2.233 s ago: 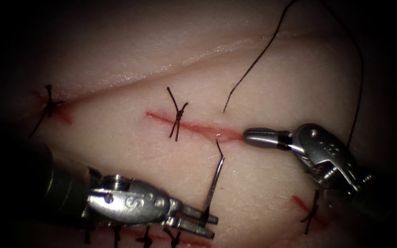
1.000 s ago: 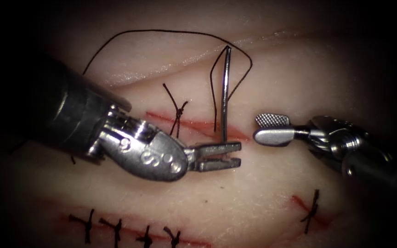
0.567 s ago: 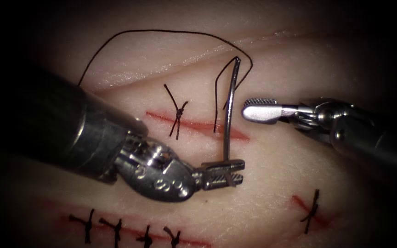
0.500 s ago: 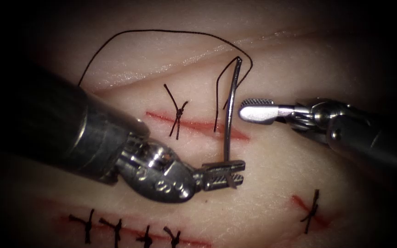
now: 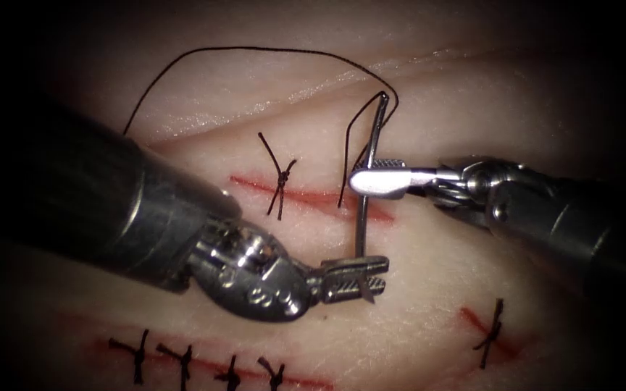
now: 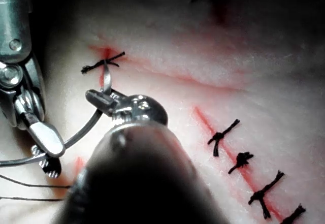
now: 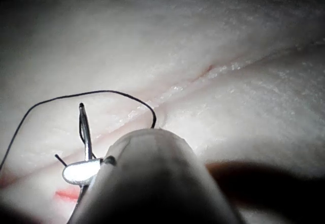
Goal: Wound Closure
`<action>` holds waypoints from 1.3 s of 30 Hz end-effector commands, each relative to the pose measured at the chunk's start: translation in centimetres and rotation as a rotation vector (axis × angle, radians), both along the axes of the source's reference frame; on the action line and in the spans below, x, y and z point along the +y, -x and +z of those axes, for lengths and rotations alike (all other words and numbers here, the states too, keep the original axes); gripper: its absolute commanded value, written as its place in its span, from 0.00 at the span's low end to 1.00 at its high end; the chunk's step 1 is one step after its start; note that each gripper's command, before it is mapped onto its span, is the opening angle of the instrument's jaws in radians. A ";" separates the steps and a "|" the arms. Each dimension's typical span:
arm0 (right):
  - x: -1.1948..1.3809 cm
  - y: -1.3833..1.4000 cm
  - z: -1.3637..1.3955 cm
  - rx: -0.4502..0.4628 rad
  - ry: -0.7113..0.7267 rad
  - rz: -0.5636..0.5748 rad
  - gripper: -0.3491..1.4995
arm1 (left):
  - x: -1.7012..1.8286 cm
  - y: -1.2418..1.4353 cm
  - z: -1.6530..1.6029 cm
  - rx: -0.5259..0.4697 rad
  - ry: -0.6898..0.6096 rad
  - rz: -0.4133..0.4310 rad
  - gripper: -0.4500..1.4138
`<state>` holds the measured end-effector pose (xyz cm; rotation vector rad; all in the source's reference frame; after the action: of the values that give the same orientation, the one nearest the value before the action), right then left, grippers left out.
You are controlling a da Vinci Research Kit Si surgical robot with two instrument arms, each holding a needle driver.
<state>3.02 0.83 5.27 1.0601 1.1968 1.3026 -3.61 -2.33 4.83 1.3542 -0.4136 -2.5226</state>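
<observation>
My left tool [image 5: 380, 275] comes in from the lower left, shut on the curved needle [image 5: 362, 232] close to its pointed end. The needle stands free above the tissue [image 5: 429, 275], at the right end of the cut [image 5: 313, 195]. Its tail end points up. My right tool [image 5: 368, 172] reaches in from the right, and its open jaws straddle the needle's upper half. Thread [image 5: 255, 49] arcs left from the tail, and one strand drops to the cut. In the left wrist view the left tool [image 6: 100, 97] grips the needle [image 6: 86, 128]. The needle [image 7: 85, 127] also shows in the right wrist view.
A knotted stitch [image 5: 281, 179] crosses the cut left of the needle. Several tied stitches [image 5: 230, 373] line another red cut along the bottom. A single stitch [image 5: 490, 333] sits at the lower right. A pale fold of tissue [image 5: 291, 94] runs behind.
The left tool still has the needle in its grip. The right tool has slid left and now has its open jaws around the needle.
</observation>
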 end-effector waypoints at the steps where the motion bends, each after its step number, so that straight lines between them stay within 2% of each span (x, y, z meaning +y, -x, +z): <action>1: 0.01 -0.12 0.05 0.002 0.001 -0.006 0.97 | -0.05 0.03 0.06 0.000 -0.002 0.001 0.00; 4: 0.01 -0.13 0.05 0.008 0.001 -0.008 0.94 | -0.05 0.03 0.06 0.000 -0.002 0.001 0.00; 5: 0.00 -0.13 0.05 0.009 0.001 -0.009 0.90 | -0.05 0.03 0.06 0.000 -0.002 0.001 0.00; 6: 0.00 -0.12 0.05 0.015 0.002 -0.014 0.80 | -0.05 0.03 0.06 0.000 -0.002 0.001 0.00; 7: 0.00 -0.11 0.05 0.018 0.002 -0.016 0.56 | -0.05 0.03 0.06 0.000 -0.002 0.001 0.00; 9: -0.02 -0.08 0.05 0.012 0.000 -0.032 0.01 | -0.05 0.03 0.06 0.000 -0.002 0.001 0.00; 15: 0.01 0.04 0.12 -0.032 -0.001 -0.024 0.00 | -0.03 0.03 0.06 0.000 -0.003 0.000 0.00; 16: 0.02 0.05 0.13 -0.035 -0.001 -0.023 0.00 | -0.03 0.03 0.05 -0.001 -0.009 -0.003 0.27; 17: 0.01 0.07 0.15 -0.037 0.001 -0.022 0.00 | -0.03 0.04 0.05 -0.004 -0.034 -0.019 0.42; 19: 0.01 0.08 0.17 -0.044 0.031 -0.024 0.00 | -0.02 0.03 0.05 -0.015 -0.115 -0.067 0.66; 21: 0.02 0.08 0.19 -0.050 0.073 -0.028 0.00 | -0.03 0.03 0.04 -0.025 -0.181 -0.107 0.77; 24: 0.05 0.08 0.21 -0.069 0.195 -0.041 0.00 | -0.06 0.00 0.01 -0.040 -0.278 -0.160 0.80; 26: 0.08 0.08 0.22 -0.074 0.253 -0.037 0.00 | -0.08 -0.05 -0.01 -0.060 -0.345 -0.165 0.84; 28: 0.11 0.08 0.23 -0.075 0.307 -0.026 0.00 | -0.10 -0.12 -0.01 -0.078 -0.418 -0.131 0.87; 30: 0.12 0.08 0.23 -0.081 0.365 -0.028 0.00 | -0.10 -0.20 0.01 -0.079 -0.479 -0.120 0.87; 32: 0.12 0.08 0.23 -0.087 0.442 -0.026 0.00 | -0.08 -0.31 0.06 -0.087 -0.553 -0.103 0.81; 34: 0.10 0.07 0.22 -0.082 0.510 -0.022 0.00 | -0.04 -0.40 0.14 -0.087 -0.627 -0.098 0.63; 35: 0.10 0.07 0.21 -0.082 0.540 -0.024 0.00 | -0.01 -0.45 0.21 -0.083 -0.646 -0.088 0.47; 37: 0.08 0.07 0.19 -0.081 0.600 -0.030 0.00 | 0.05 -0.50 0.32 -0.076 -0.700 -0.082 0.34; 39: 0.05 0.07 0.17 -0.084 0.642 -0.032 0.00 | 0.11 -0.54 0.46 -0.058 -0.739 -0.068 0.15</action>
<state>2.88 0.90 5.37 0.5123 1.4080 0.7930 -3.06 -2.11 5.37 1.6126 0.6041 -2.8240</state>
